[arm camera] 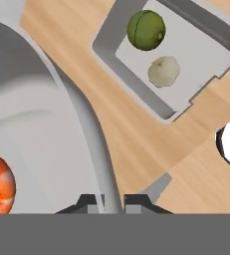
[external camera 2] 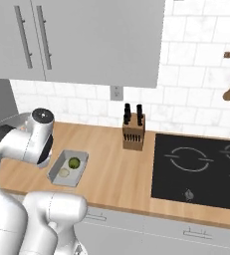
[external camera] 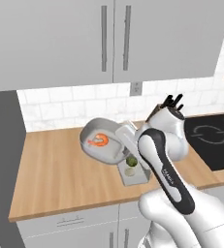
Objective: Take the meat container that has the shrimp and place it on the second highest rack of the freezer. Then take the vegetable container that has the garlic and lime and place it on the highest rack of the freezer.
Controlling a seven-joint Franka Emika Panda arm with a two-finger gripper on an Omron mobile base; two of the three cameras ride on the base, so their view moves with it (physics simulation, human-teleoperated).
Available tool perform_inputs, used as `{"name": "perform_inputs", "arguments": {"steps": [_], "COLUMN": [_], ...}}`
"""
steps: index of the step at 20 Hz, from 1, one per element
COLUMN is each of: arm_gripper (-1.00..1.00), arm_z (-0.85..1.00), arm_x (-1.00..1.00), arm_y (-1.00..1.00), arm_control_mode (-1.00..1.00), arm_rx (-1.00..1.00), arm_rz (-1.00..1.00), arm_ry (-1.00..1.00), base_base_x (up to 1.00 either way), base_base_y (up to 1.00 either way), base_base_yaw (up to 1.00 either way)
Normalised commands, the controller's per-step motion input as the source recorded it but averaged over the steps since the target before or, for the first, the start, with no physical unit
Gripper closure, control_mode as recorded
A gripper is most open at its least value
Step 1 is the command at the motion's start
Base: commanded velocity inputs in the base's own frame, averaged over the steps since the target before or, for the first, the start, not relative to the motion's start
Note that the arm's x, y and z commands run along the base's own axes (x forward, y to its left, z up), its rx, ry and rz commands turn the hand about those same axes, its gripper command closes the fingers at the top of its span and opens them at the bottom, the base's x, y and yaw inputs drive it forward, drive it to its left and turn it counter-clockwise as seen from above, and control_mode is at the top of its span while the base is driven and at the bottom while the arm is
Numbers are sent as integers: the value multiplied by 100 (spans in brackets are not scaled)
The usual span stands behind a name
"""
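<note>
Meat container [external camera: 104, 141] is lifted and tilted above the counter [external camera: 50, 169], just left of the vegetable tray [arm camera: 176, 55]. Pincer [arm camera: 114, 201] pinches its rim. Rigid, light tub; the shrimp [external camera: 99, 140] may slide, so level it.

Tilted grey meat container [external camera: 101, 140] with shrimp [external camera: 99, 140] raised above counter.

The shallow grey rounded meat container [external camera: 100, 142] holding the small orange curled shrimp [external camera: 98, 140] hangs tilted above the wooden counter [external camera: 55, 174], just left of the rectangular grey tray [external camera: 133, 173] containing the green lime [external camera: 131, 161].
</note>
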Motion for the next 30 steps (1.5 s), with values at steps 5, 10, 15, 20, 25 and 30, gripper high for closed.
{"name": "perform_inputs", "arguments": {"steps": [5, 10, 15, 20, 25, 30], "arm_gripper": [100, 100, 100, 100, 100, 100], "arm_z": [0, 0, 0, 0, 0, 0], "arm_x": [0, 0, 0, 0, 0, 0], "arm_y": [0, 0, 0, 0, 0, 0], "arm_control_mode": [100, 100, 100, 100, 100, 100], "arm_rx": [0, 0, 0, 0, 0, 0], "arm_rz": [0, 0, 0, 0, 0, 0], "arm_ry": [0, 0, 0, 0, 0, 0], "base_base_x": [-100, -100, -87, -35, -1, -13], "base_base_y": [33, 84, 91, 100, 100, 100], "base_base_yaw": [5, 9, 12, 11, 9, 7]}}
